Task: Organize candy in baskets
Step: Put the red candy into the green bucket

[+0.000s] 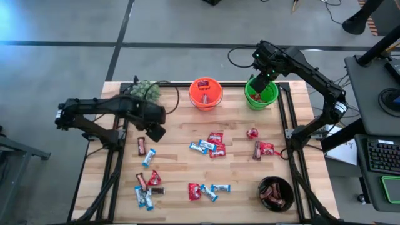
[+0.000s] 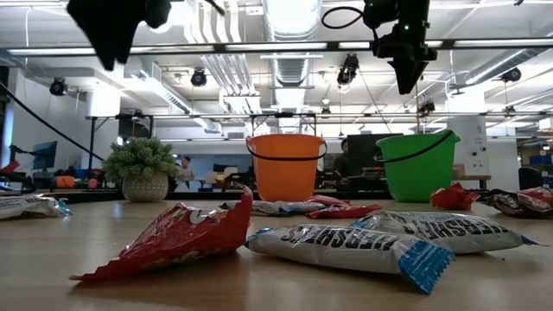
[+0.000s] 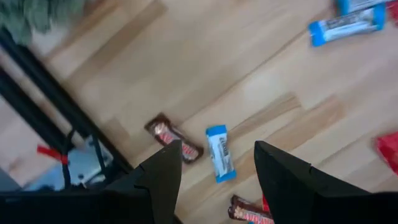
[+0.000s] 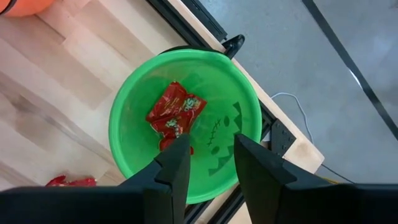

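Wrapped candy in red, light blue and brown lies scattered over the wooden table (image 1: 181,172). My left gripper (image 1: 156,130) hangs open above the table's left part. Below it lie a brown bar (image 3: 174,140) and a light blue bar (image 3: 220,153), flat on the wood. My right gripper (image 4: 211,158) hangs open over the green pail (image 4: 127,99), which holds red candies (image 4: 176,111). The orange pail (image 1: 205,92) stands left of the green pail (image 1: 261,95) at the far edge. A black bowl (image 1: 275,192) with brown bars sits near right.
A fuzzy green plant in a pot (image 1: 145,90) stands at the far left corner. Black frame rails (image 1: 112,169) run along the table's left and right sides. Three candies (image 2: 363,242) lie close in front of the low camera.
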Controlling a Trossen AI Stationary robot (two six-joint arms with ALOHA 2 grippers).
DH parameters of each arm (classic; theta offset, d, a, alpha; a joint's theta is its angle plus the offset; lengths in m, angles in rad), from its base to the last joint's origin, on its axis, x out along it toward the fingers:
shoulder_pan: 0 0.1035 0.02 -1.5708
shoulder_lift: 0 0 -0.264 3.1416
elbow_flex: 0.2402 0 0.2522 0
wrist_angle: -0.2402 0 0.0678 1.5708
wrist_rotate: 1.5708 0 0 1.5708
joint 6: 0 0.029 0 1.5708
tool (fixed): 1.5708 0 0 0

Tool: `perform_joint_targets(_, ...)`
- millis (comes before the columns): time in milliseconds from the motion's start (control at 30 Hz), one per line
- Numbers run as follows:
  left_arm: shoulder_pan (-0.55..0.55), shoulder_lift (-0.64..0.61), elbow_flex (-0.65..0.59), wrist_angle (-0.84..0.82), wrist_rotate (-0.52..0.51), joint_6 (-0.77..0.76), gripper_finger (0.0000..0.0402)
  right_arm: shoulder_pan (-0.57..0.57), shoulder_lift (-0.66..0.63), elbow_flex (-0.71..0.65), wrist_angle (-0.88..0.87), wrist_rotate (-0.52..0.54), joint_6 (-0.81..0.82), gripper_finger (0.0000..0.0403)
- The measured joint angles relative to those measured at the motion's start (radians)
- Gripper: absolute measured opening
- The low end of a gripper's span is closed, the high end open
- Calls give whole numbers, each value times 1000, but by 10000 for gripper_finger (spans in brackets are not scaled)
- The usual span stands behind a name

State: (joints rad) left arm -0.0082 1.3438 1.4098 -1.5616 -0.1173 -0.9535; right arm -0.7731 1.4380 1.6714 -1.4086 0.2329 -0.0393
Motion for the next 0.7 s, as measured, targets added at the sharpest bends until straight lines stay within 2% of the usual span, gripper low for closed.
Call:
perform_joint_targets(300,-66,-15,-157,63,6,-220,183,1,0,0,-5,-5,0,114)
perform_joint_targets(500,-139,-12,-231,211,109,-242,183,1,0,0,-28,-5,-21,110)
perform_joint_targets(700,-270,-10,-270,219,192,-324,183,1,0,0,-28,-5,-25,107)
